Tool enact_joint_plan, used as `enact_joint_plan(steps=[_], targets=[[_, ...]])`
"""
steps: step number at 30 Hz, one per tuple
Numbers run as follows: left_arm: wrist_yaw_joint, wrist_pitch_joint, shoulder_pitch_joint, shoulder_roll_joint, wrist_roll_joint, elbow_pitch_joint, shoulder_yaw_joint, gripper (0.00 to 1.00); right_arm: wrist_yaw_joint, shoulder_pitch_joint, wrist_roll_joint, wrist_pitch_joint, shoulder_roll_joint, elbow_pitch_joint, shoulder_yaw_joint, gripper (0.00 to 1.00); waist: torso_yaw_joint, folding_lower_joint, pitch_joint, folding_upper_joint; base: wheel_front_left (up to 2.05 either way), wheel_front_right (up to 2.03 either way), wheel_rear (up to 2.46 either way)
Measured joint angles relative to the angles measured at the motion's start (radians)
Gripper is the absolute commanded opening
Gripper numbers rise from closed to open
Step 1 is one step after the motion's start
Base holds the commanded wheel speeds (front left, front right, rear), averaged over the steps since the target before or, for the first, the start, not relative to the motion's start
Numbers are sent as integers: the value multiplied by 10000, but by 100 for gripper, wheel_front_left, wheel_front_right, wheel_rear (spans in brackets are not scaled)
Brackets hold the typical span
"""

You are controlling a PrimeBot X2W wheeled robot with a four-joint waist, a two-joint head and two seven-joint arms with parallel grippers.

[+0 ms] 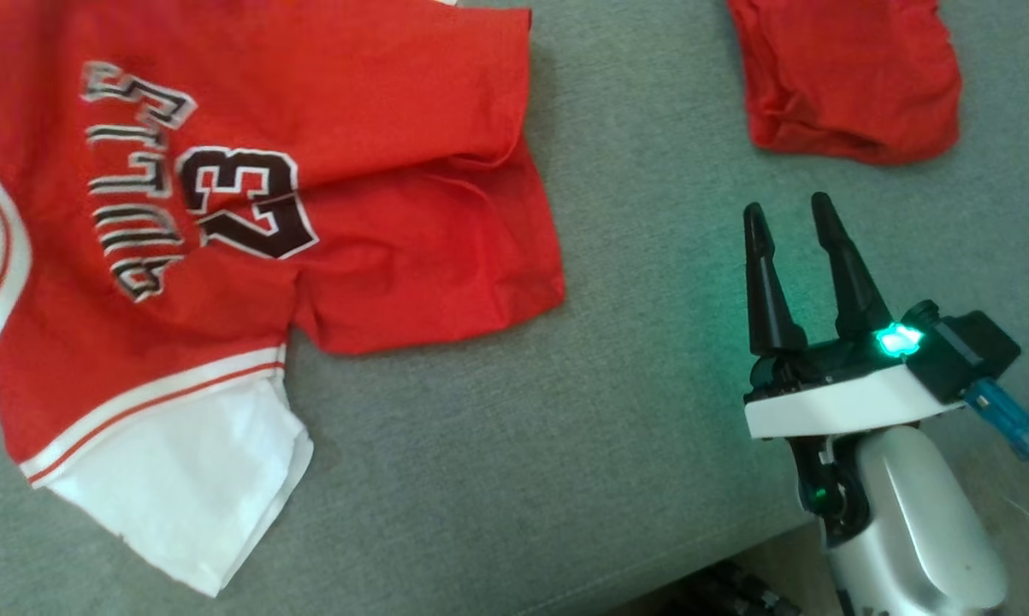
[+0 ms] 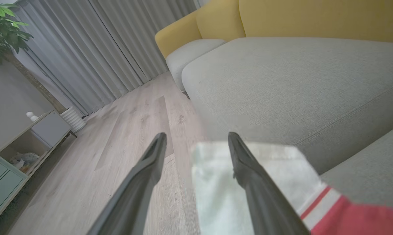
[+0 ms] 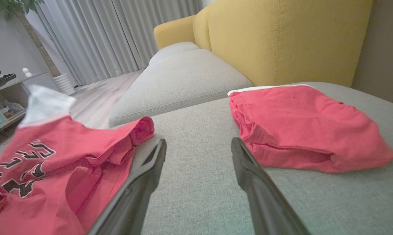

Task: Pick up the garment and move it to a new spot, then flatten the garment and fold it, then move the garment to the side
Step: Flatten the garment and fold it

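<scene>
Red jersey (image 1: pixel 309 171) spread on sofa cushion (image 1: pixel 565 445), left side; white sleeve (image 1: pixel 189 496) laid near front edge. Left hand (image 2: pixel 197 135) spread wide by sleeve, nothing pinched. Right hand (image 1: pixel 786 205) unclenched, empty. Risk judged: sleeve may slide off edge; rumpled hem may get folded in crooked.

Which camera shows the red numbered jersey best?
The head view: the jersey lies spread out from above, its number readable. The right wrist view sees it low and bunched from the side; the left wrist view catches its white sleeve and a red edge.
</scene>
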Motion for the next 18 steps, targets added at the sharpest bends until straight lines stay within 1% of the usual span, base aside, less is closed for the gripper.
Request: enact_joint_plan(steps=[3, 5, 6, 11, 16, 18], targets=[[-19, -397, 39, -322, -75, 316, -2, 100, 0, -64, 0, 0, 0, -2, -46, 100, 147, 0, -48, 0, 0, 0, 0], [-115, -663, 127, -512, -230, 454, 35, 100, 0, -67, -4, 0, 0, -2, -79, 100, 280, -1, -122, 0, 0, 0, 0], [-207, -1032, 284, -675, -424, 543, 157, 100, 0, -68, -19, 0, 0, -2, -151, 100, 435, 0, -225, 0, 0, 0, 0], [-424, -1689, 1022, -1168, -1066, 560, 537, 100, 0, -53, -226, 0, -2, 27, -525, 100, 962, -1, -594, 0, 0, 0, 0], [-345, -1931, 2246, -1722, -1645, -180, 1097, 100, 0, 81, -533, 0, -4, 105, -938, 100, 1626, -1, -1087, 0, 0, 0, 0], [-184, -1933, 2894, -1866, -1735, -861, 1363, 100, 0, 227, -662, 0, -2, 150, -1055, 100, 1902, -2, -1317, 0, 0, 0, 0]])
